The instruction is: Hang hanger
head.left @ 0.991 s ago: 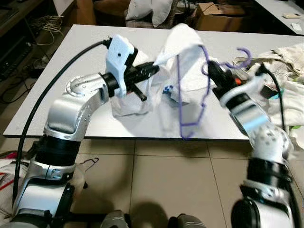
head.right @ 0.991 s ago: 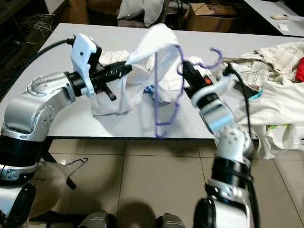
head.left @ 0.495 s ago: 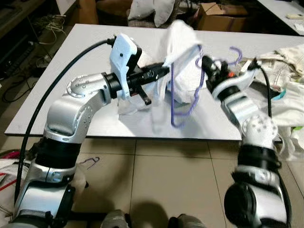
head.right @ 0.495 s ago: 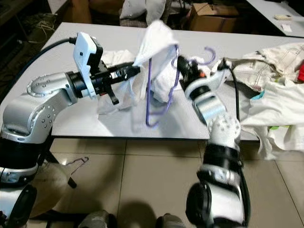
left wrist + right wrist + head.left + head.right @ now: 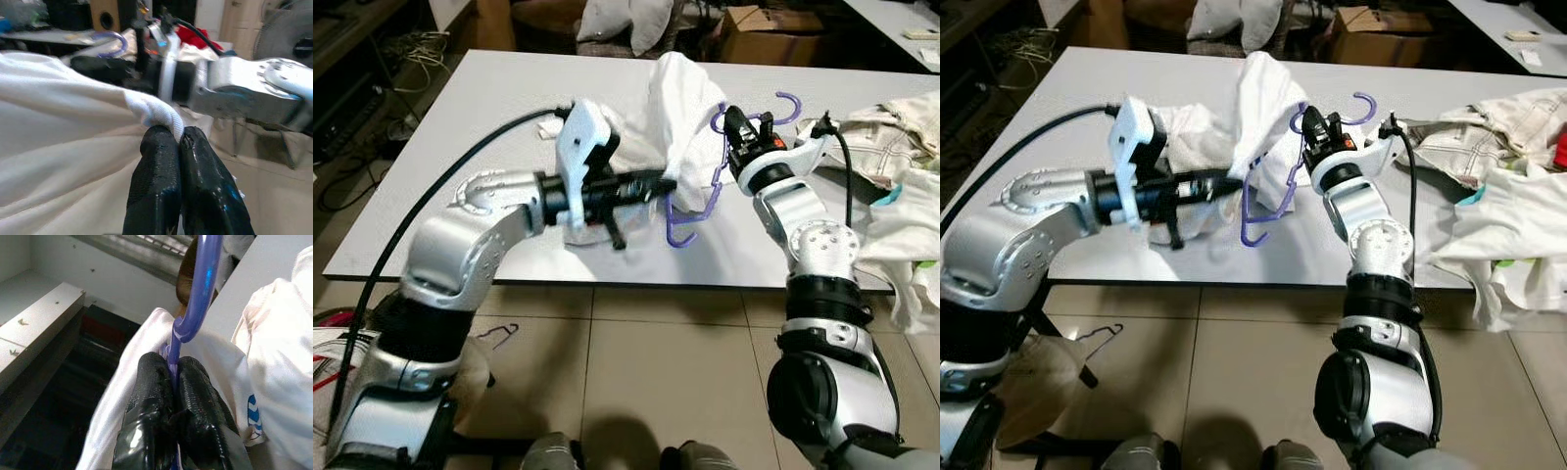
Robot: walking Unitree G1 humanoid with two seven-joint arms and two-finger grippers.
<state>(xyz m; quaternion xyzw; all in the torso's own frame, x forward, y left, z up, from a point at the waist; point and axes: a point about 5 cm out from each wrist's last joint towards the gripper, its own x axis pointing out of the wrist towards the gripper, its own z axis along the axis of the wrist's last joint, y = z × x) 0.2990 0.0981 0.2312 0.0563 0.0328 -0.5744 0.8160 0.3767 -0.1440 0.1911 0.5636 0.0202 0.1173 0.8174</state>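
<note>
A purple plastic hanger [image 5: 703, 201] is held above the white table [image 5: 489, 108], its hook [image 5: 781, 101] pointing right. My right gripper [image 5: 731, 125] is shut on the hanger near its neck; in the right wrist view the purple hanger [image 5: 195, 293] runs between the closed fingers [image 5: 195, 396]. A white shirt [image 5: 671, 108] is draped over the hanger and bunched on the table. My left gripper [image 5: 664, 184] is shut on an edge of the white shirt [image 5: 151, 110], pinched between the fingertips [image 5: 168, 147]. The hanger's left part is hidden inside the cloth.
A pile of pale clothes [image 5: 901, 147] covers the table's right end, with a red item [image 5: 1559, 137] among them. A cardboard box [image 5: 754, 34] and pillows [image 5: 622, 20] stand behind the table. A black wire hanger [image 5: 499, 338] lies on the tiled floor at the left.
The right gripper has carried the hanger left toward the shirt, tilting it flatter. The left gripper has drawn nearer and reached right, still holding the shirt edge.
</note>
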